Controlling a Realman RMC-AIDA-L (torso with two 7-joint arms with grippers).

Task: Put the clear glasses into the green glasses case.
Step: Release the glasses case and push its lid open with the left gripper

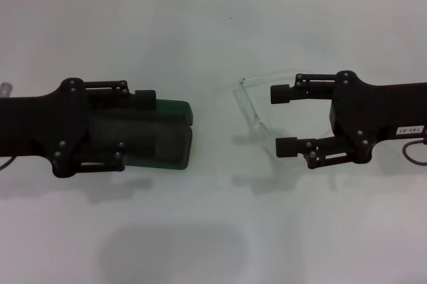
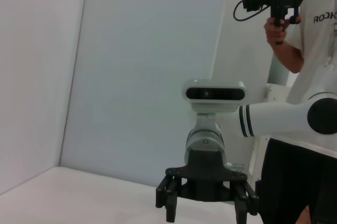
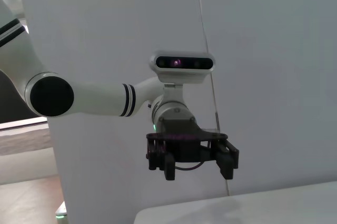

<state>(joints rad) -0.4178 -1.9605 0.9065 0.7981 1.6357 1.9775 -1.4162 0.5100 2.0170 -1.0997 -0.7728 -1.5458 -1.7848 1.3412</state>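
Right now my right tool hangs over the white desk with its two black pads spread apart, nothing between them. The glasses lie on the desk between my two arms, their transparent frame and thin arms hard to trace against the white surface; my pads do not touch the frame.

My left tool sits over the green glasses case, hiding most of it. Its fingers are apart, but I cannot tell whether the case lid is up or down.

My worries from here. First, the frame is nearly invisible, so I may close on empty air or catch only one thin arm, and the glasses would swing or slip out. Second, a pinch on a lens edge or a slender arm could flex the plastic and make it spring away across the smooth desk. Third, if the case is not properly open, or my left tool lets it slide, the glasses would land on the lid or the rim instead of inside. Lastly, both tools must meet near the case, and they could knock each other there.
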